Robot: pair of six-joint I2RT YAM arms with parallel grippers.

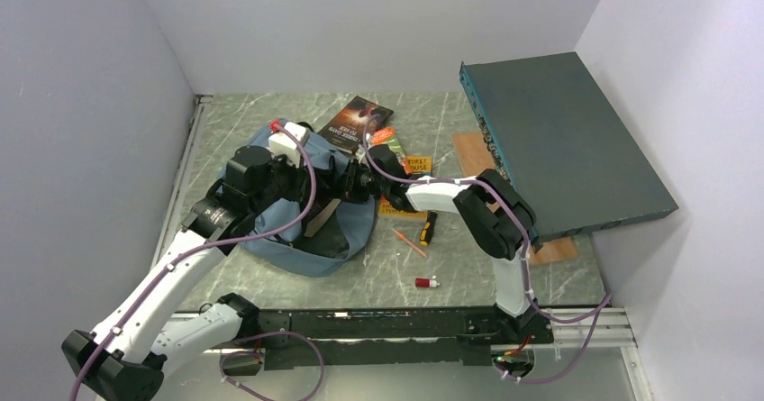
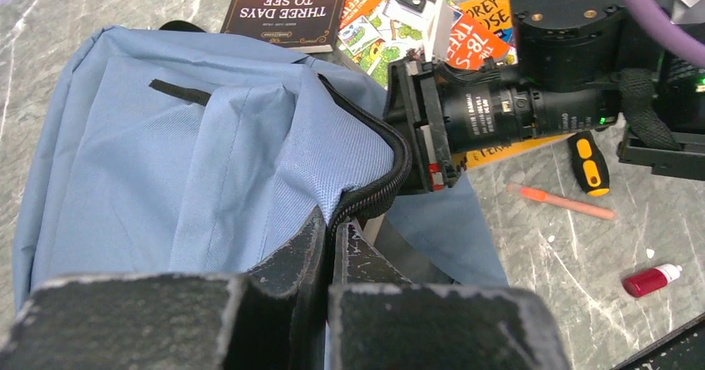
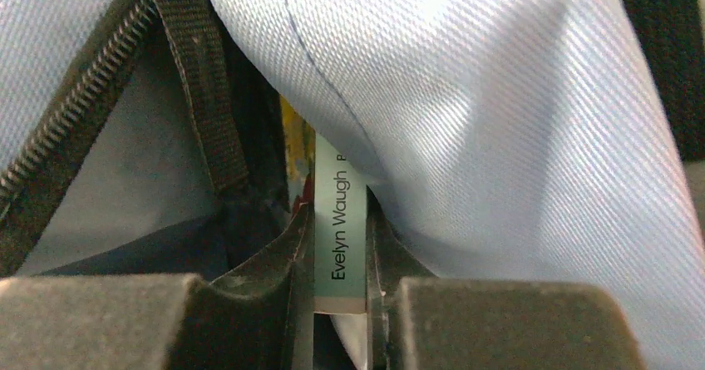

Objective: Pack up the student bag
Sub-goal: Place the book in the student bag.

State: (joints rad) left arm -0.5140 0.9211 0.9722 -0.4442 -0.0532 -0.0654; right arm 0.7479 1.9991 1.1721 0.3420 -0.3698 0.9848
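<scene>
The student bag [image 2: 191, 162] lies left of centre on the table [image 1: 468, 266], mouth open. The left gripper [image 2: 331, 229] is pinched tight on the bag's zipper edge. The right gripper [image 3: 337, 220] is inside the opening, clamped on the spine of an Evelyn Waugh book [image 3: 339, 170]. To the right lie a screwdriver [image 2: 589, 164], an orange pen [image 2: 561, 202] and a small red bottle [image 2: 651, 280]. A dark teal box [image 1: 563, 144] sits farthest right.

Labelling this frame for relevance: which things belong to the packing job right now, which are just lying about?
In use: bag, pinched at its zipper edge by the left tool; thin book, gripped by the right tool at the bag's opening.
Lying about: dark book, bright books, screwdriver, pen, red bottle, teal box, cardboard. Some may get packed later.
</scene>
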